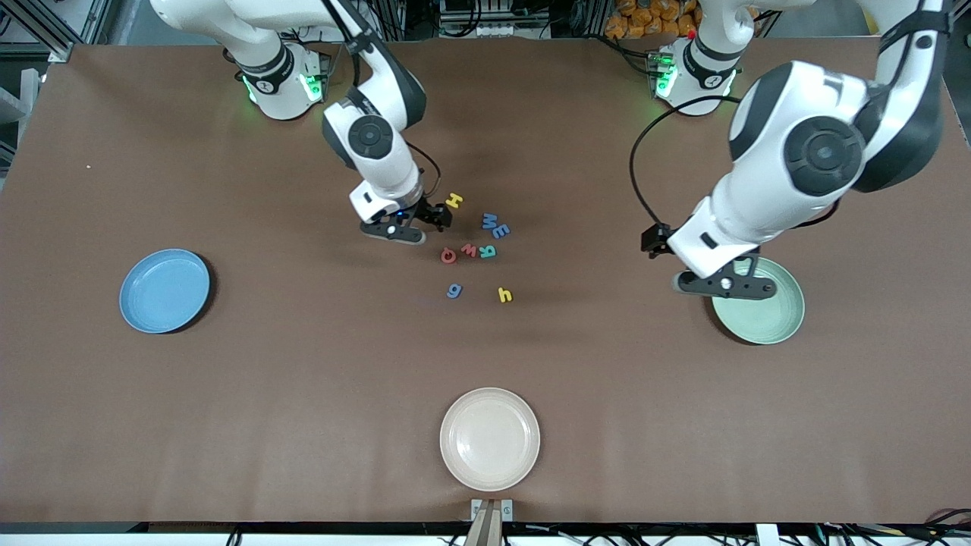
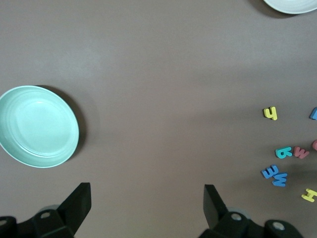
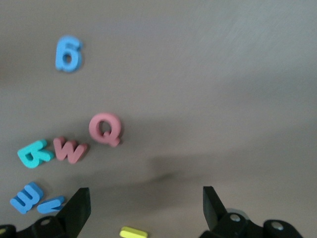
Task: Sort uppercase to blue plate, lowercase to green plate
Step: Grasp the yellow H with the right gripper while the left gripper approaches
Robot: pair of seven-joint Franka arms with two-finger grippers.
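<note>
Robotics lab, brown-covered table (image 1: 303, 394), aluminium framing (image 1: 45, 23), cables, two bench-mounted arms

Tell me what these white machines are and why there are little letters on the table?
They are two robot arms, each ending in a two-finger gripper. One picture looks down from a high camera facing them; the other two come from small cameras on each arm's wrist.

On the brown table lie small toy letters in the middle: a yellow H, blue M, another blue letter, teal R, red w, red Q, blue g and yellow h. There are three plates: a blue plate, a green plate and a cream plate.

The right gripper is open beside the H. The left gripper is open over the green plate's edge. Neither holds anything, and all three plates have nothing on them.
</note>
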